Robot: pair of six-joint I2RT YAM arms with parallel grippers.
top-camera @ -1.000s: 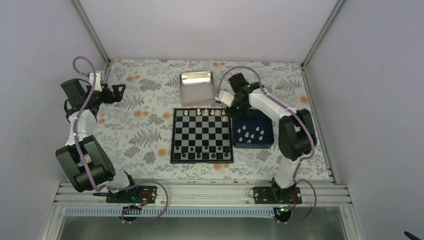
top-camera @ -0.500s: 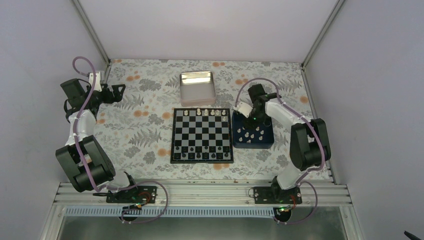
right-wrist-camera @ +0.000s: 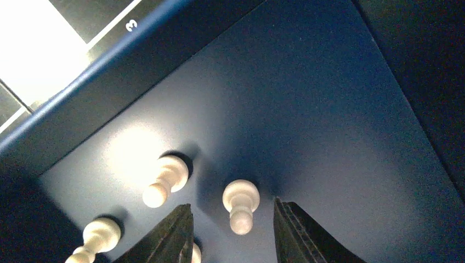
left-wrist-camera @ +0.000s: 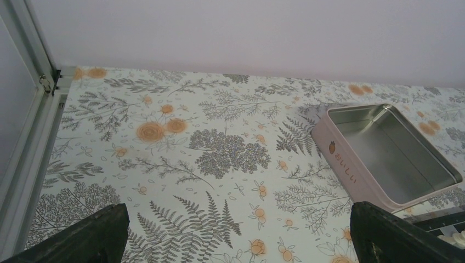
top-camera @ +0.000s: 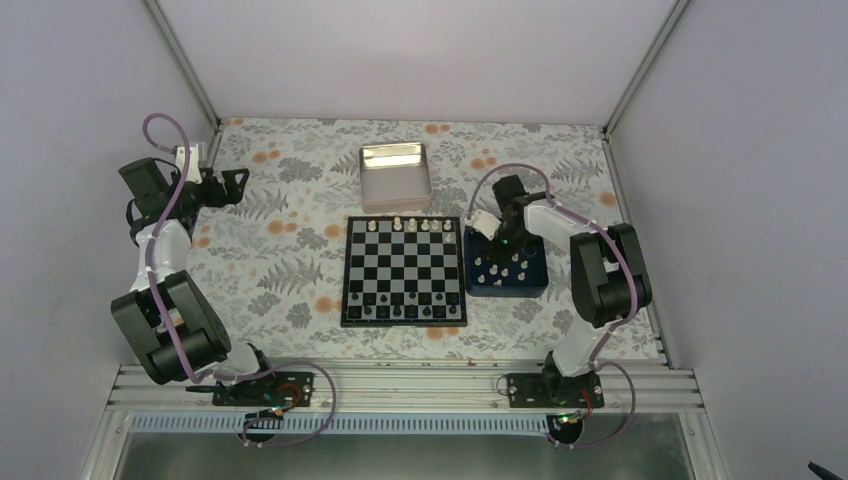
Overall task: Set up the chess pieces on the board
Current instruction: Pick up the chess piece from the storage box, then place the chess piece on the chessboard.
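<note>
**Black, white and a splash of blue**

There's the board, black-and-white chequers inside a black border. Cream chess pieces line its far row, dark pieces its near one. More cream ones dot the deep blue tray. Behind the board sits a shiny silver tin, pale pink on its outer wall with a small orange mark. The desk wears a white cover printed with grey ferns and orange flowers. Black right hand, black left hand, white-and-black arms, purple cables.

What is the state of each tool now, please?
Left tool: open, holding nothing.
Right tool: open around a white pawn, not gripping it.
</note>
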